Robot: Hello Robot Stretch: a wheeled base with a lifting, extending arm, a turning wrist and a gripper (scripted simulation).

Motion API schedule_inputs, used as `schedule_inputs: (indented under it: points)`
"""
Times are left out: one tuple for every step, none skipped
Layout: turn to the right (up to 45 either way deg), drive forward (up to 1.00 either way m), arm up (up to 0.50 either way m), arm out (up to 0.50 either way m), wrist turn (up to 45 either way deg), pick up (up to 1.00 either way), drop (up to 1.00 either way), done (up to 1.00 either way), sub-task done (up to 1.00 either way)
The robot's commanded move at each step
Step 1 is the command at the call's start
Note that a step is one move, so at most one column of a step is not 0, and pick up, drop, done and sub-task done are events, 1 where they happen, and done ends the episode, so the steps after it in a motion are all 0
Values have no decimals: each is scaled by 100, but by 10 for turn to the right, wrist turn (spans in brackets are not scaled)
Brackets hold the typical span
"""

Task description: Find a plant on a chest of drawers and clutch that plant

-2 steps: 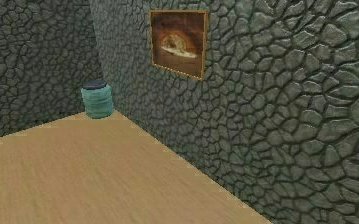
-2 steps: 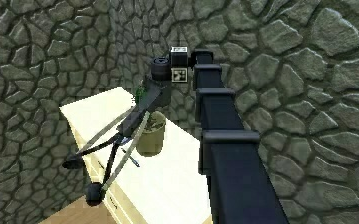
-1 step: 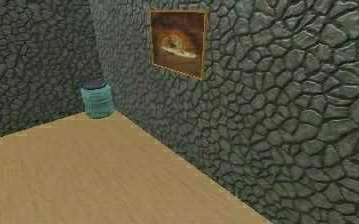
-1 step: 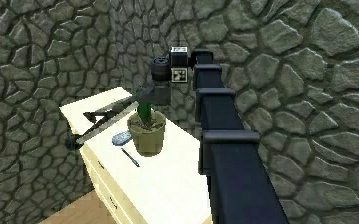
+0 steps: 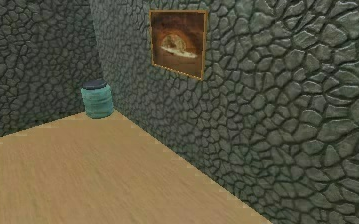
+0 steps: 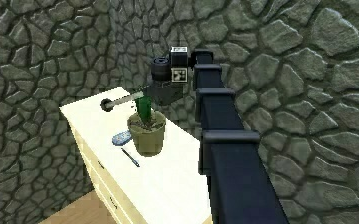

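The forward view looks ahead and slightly down across a pale wooden floor (image 5: 87, 175) into a corner of rough grey cobbled stone wall (image 5: 287, 120), some way off. The arm side view looks down from close by, along the dark square arm bar (image 6: 227, 150), onto a cream chest of drawers (image 6: 172, 185). Similar stone wall backs both.

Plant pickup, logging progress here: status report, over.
Gripper near plant, hold cannot be told. Plant upright on chest of drawers. Small pen and blue oval thing beside it.
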Motion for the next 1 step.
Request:
schedule_inputs:
  points:
    - [0, 0, 0, 0, 180, 0, 0, 0, 0]
